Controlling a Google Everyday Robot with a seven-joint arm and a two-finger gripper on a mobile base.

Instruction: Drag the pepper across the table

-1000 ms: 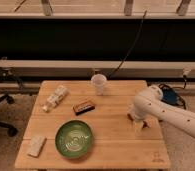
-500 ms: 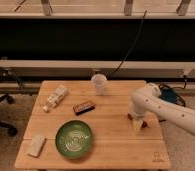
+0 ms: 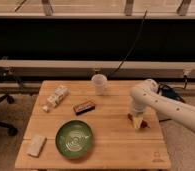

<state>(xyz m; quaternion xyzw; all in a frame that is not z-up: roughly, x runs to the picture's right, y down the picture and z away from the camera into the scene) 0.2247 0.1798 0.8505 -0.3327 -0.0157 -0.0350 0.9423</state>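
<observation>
Well right of the bowl [image 3: 74, 139]: end effector [image 3: 136, 121] tip-down on the desk [image 3: 111, 132], over the pepper [image 3: 143, 123], dark red, half hidden beneath. Low and upright, probably for pinning and sliding rather than lifting. Open, closed or gripping: cannot tell. Bowl seemingly empty, green inside. Cup [image 3: 99, 83] behind and right of the bowl, contents unseen. Bar [image 3: 84, 106] just behind the bowl.

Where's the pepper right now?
In the camera view, the pepper lies near the right edge of the table, under the pincer, right of the bowl.
</observation>
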